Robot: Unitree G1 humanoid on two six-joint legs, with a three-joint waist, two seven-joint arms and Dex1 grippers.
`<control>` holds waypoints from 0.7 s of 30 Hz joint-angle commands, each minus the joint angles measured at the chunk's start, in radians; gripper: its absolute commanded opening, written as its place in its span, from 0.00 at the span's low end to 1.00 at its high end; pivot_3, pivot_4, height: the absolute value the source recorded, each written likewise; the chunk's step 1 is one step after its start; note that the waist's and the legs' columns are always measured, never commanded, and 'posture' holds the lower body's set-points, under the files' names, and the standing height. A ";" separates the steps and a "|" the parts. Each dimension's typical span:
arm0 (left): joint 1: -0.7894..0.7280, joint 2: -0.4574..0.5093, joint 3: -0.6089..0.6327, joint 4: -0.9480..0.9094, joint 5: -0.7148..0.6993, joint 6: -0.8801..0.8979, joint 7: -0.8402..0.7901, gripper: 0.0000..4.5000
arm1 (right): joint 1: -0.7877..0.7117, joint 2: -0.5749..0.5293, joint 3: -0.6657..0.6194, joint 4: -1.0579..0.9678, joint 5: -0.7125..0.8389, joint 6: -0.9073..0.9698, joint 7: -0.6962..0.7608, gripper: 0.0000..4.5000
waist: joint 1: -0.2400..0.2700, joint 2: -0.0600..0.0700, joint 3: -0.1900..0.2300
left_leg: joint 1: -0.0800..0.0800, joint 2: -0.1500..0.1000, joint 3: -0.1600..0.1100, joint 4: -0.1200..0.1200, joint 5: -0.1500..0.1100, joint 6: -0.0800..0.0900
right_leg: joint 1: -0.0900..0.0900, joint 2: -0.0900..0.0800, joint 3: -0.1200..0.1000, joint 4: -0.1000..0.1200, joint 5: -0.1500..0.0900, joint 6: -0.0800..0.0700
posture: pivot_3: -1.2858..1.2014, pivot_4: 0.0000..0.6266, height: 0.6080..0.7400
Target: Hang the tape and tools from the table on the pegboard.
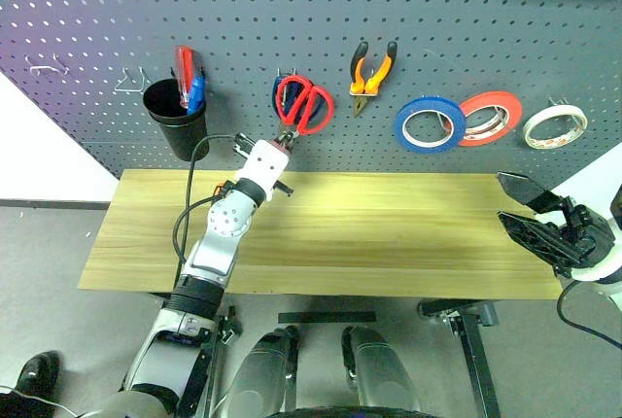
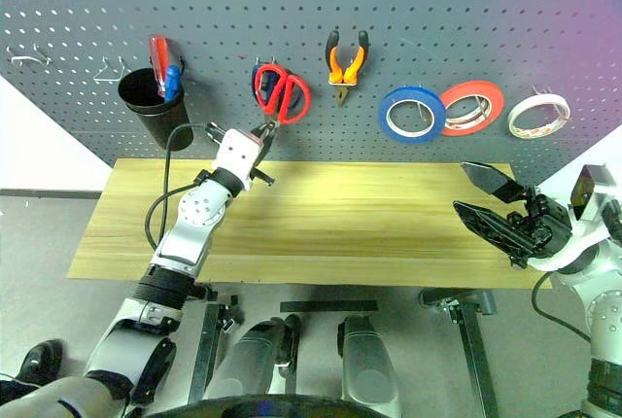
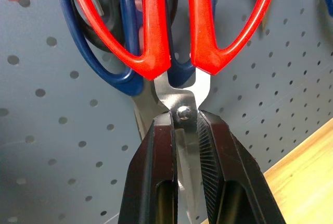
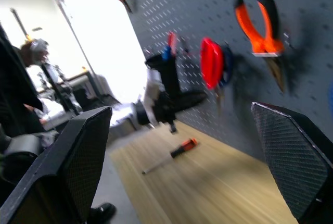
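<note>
The left gripper (image 3: 184, 130) is clamped on the blades of the red scissors (image 1: 305, 103), whose handles are against the pegboard (image 1: 292, 29). The right gripper (image 2: 491, 206) has its fingers wide apart, empty, over the table (image 1: 389, 233).

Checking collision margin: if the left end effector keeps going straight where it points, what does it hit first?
Probably the pegboard. The left end effector, shut on the red scissors, points at it; the blue scissors hang between.

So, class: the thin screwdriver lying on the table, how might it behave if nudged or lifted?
The screwdriver looks slim and round, so a sideways nudge would probably roll it across the smooth table. It seems light and stiff. Its narrow shaft may slip between wide tool fingers; the handle probably gives better purchase.
</note>
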 commanded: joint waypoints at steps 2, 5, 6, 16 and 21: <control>-0.012 -0.021 0.011 -0.002 -0.036 -0.020 -0.015 0.05 | 0.002 0.007 -0.015 -0.065 0.025 -0.011 -0.013 1.00 | 0.002 0.000 0.000 | 0.000 0.000 0.000 0.000 0.000 0.000 | 0.000 0.000 0.000 0.000 0.000 0.000 | 0.41 0.33 1.00; -0.016 -0.035 0.040 -0.013 -0.085 0.006 -0.026 0.26 | -0.003 0.005 -0.018 -0.051 0.021 -0.014 -0.017 1.00 | 0.002 0.000 0.000 | 0.000 0.000 0.000 0.001 0.000 0.000 | 0.000 0.000 0.000 0.000 0.000 0.000 | 0.41 0.33 1.00; -0.017 -0.034 0.039 -0.008 -0.077 0.006 -0.023 0.34 | -0.005 0.005 -0.021 -0.046 0.025 -0.012 -0.020 1.00 | 0.000 0.000 0.000 | 0.000 0.000 0.000 0.001 0.000 0.000 | 0.000 0.000 0.000 0.000 0.000 0.000 | 0.41 0.33 1.00; 0.083 -0.006 0.003 -0.067 -0.086 -0.004 -0.110 0.99 | -0.023 -0.002 -0.014 -0.012 0.006 -0.019 -0.020 1.00 | -0.024 0.000 0.000 | 0.000 0.000 0.000 0.002 0.000 0.000 | 0.000 0.000 0.000 0.002 0.000 0.000 | 0.42 0.31 1.00; 0.225 0.040 0.009 -0.186 -0.087 0.018 -0.145 0.99 | -0.034 -0.007 -0.005 -0.003 0.004 -0.016 -0.007 1.00 | -0.023 0.001 0.000 | 0.002 0.000 0.002 0.001 0.000 0.000 | -0.001 0.000 0.002 0.005 0.000 0.000 | 0.42 0.31 1.00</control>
